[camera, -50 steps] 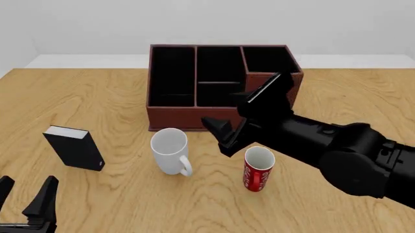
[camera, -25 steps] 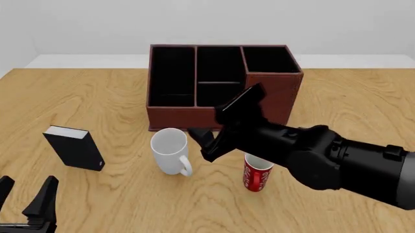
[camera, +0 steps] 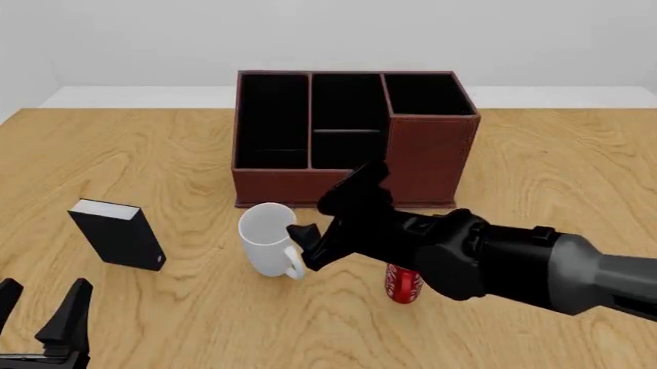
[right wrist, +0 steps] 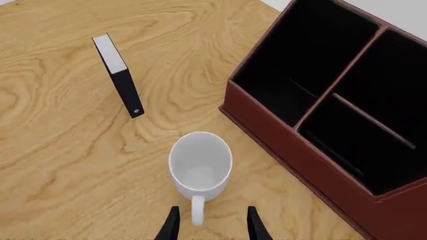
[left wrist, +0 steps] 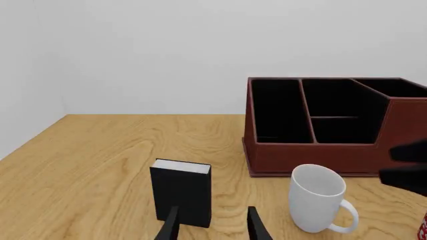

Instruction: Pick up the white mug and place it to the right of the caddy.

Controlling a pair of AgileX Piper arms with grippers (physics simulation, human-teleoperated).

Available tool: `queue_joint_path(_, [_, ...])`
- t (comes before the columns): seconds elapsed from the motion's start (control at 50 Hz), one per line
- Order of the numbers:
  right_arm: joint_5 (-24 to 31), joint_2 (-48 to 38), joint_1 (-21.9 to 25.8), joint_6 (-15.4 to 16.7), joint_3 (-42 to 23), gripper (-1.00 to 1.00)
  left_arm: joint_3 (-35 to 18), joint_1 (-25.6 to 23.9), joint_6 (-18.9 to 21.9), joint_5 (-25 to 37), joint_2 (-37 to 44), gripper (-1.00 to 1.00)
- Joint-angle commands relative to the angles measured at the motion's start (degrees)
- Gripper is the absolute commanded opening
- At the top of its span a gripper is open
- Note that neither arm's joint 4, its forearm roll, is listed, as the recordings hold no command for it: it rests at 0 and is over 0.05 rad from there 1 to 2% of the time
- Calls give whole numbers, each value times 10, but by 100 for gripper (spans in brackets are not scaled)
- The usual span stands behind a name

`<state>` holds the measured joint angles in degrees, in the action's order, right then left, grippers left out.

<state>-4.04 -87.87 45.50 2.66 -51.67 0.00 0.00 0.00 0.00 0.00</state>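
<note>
The white mug (camera: pixel 267 237) stands upright in front of the caddy (camera: pixel 291 187), its handle toward the near right. My right gripper (camera: pixel 306 246) is open and hovers at that handle. In the right wrist view the fingers (right wrist: pixel 171 223) straddle the handle of the white mug (right wrist: pixel 200 165) without touching it, with the caddy (right wrist: pixel 301 167) beside it. My left gripper (camera: pixel 41 309) is open low at the near left, holding nothing. In the left wrist view the left gripper (left wrist: pixel 212 226) points at a black box, with the white mug (left wrist: pixel 317 197) and caddy (left wrist: pixel 313 157) beyond.
A red mug (camera: pixel 404 283) stands right of the white mug, mostly covered by my right arm. A small upright black box with a white top (camera: pixel 118 233) stands at the left. The table ends at a white wall behind the caddy.
My right arm has swung left and down, from near the caddy's front right to the white mug's handle, now covering the red mug. The left gripper has not moved.
</note>
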Motion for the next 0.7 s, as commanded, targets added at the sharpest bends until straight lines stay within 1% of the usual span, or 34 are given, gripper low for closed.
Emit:
queue_joint_path(0.02, [6,-27,5,-4,-10,100,0,0,0,0,0,100])
queue_joint_path(0.14, [9,-46,11,-12,-21,100,0,0,0,0,0,100])
queue_joint_path(0.5, [16,-92,21,-16,-54,100,0,0,0,0,0,100])
queue_joint_path(0.7, [-5,-111,17,-26,-43,100,0,0,0,0,0,100])
